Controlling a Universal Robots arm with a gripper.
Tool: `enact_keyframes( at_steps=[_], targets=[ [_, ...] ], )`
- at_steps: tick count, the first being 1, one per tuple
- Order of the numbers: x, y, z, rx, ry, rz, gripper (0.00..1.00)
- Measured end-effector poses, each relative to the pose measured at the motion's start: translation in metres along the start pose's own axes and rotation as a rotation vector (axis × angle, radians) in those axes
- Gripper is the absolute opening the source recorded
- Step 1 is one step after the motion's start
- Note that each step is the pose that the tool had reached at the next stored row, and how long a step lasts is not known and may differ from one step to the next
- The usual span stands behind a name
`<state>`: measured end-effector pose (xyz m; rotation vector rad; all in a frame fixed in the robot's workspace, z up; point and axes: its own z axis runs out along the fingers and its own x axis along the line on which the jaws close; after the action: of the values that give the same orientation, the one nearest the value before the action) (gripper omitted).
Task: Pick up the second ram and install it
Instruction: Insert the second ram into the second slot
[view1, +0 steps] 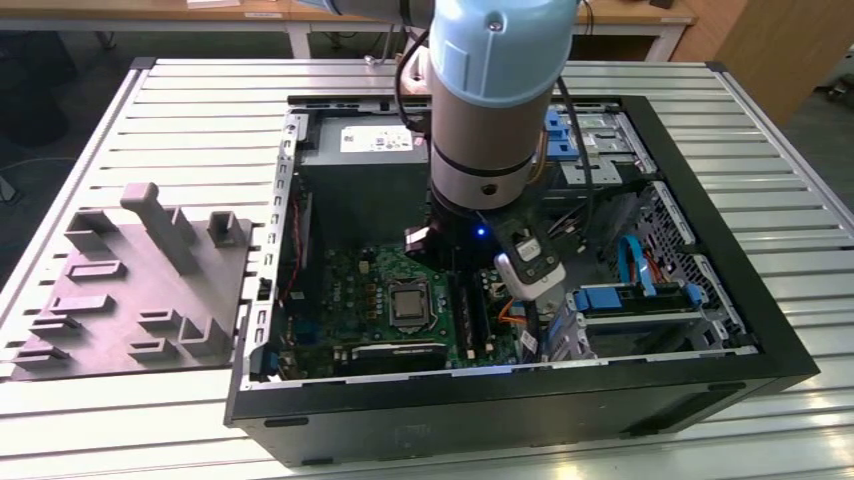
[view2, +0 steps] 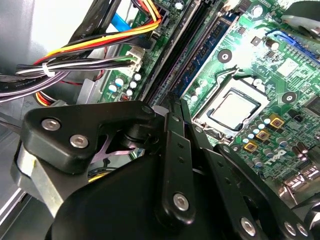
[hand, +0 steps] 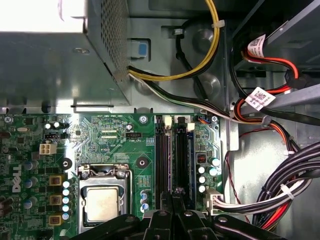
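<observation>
Inside the open computer case (view1: 534, 410), the tool (hand: 173, 194) is held with its fingers drawn together just above the black slots (hand: 163, 155). A blue memory stick (view2: 212, 42) is seen standing on edge in a slot just beside the fingertips. Whether anything is pinched cannot be told. If force were applied off-line, the stick could be tilted or the cables (view2: 75, 65) snagged.
</observation>
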<state>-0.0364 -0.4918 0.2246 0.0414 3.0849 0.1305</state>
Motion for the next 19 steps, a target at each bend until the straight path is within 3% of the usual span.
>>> enact_keyframes(
  at_steps=[19],
  targets=[
    [0.0027,-0.0004,0.0025,0.0003,0.0,0.0,0.12]
  ],
)
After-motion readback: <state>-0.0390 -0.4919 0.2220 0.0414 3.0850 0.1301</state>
